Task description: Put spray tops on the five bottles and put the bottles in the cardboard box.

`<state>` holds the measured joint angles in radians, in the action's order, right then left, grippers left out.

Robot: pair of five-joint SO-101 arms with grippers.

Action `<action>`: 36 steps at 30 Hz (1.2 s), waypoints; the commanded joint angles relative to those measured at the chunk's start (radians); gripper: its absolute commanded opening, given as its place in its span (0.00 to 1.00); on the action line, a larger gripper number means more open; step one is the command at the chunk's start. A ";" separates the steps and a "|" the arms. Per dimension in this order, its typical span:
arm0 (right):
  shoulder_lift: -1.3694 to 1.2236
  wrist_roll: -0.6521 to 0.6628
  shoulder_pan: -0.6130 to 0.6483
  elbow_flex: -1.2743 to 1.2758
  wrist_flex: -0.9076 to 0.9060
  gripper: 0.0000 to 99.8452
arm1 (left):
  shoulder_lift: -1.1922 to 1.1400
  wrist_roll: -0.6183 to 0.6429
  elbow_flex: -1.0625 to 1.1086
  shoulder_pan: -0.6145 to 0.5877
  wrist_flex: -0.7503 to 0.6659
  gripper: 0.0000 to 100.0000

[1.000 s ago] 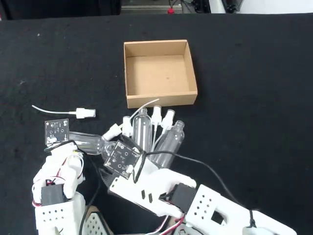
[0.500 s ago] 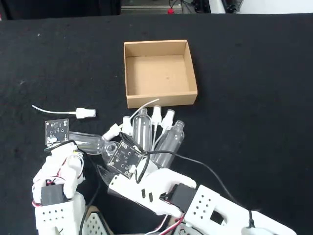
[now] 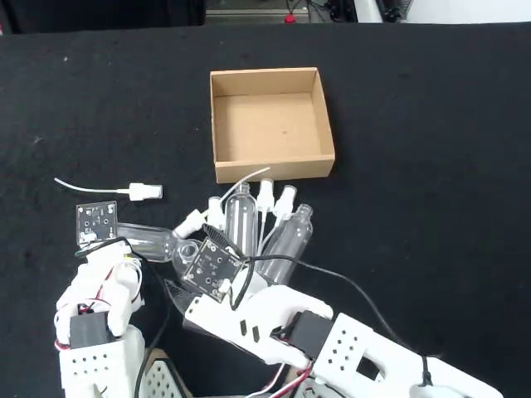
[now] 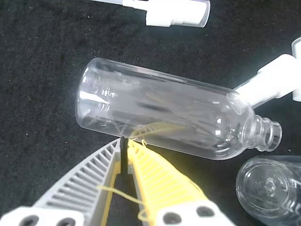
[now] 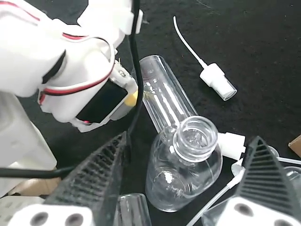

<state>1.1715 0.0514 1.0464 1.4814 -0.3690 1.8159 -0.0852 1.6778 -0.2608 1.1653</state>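
The left pincer (image 4: 123, 142) has its grey and yellow fingers pressed together with nothing between them. The tips rest against the side of a clear plastic bottle lying on its side (image 4: 164, 117), neck uncapped. The right pincer (image 5: 190, 137) is spread wide to either side of a second clear, uncapped bottle (image 5: 183, 174), whose neck points towards the wrist camera. Whether it stands on its base cannot be told. In the high view the right arm (image 3: 274, 323) covers much of it.

Just beyond, two further clear bottles (image 3: 241, 214) and several white spray tops (image 3: 265, 196) lie bunched and overlapping on the black tabletop (image 3: 431, 166); the number of tops is uncertain. A white spray top with long thin tube (image 3: 143, 192) lies apart from the bunch, near the bottle on its side. The brown cardboard box (image 3: 274, 171) sits just beyond the bunch, its floor in plain view.
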 commanded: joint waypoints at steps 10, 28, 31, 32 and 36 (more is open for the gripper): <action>-0.015 -0.008 -0.017 -0.099 -0.066 0.32 | 0.009 -0.008 0.021 0.004 0.005 0.03; -0.280 -0.006 -0.017 -0.231 -0.064 0.34 | 0.009 -0.008 0.021 0.004 0.005 0.03; -0.280 -0.006 -0.017 -0.226 -0.071 0.34 | 0.009 -0.008 0.021 0.004 0.005 0.03; -0.280 -0.006 -0.017 -0.225 -0.072 0.34 | 0.009 -0.008 0.021 0.004 0.005 0.03; -0.280 -0.005 -0.018 -0.223 -0.072 0.34 | 0.009 -0.008 0.021 0.004 0.005 0.03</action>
<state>0.8968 0.0499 1.0464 1.3111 -0.4365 1.8159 -0.0852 1.6778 -0.2608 1.1653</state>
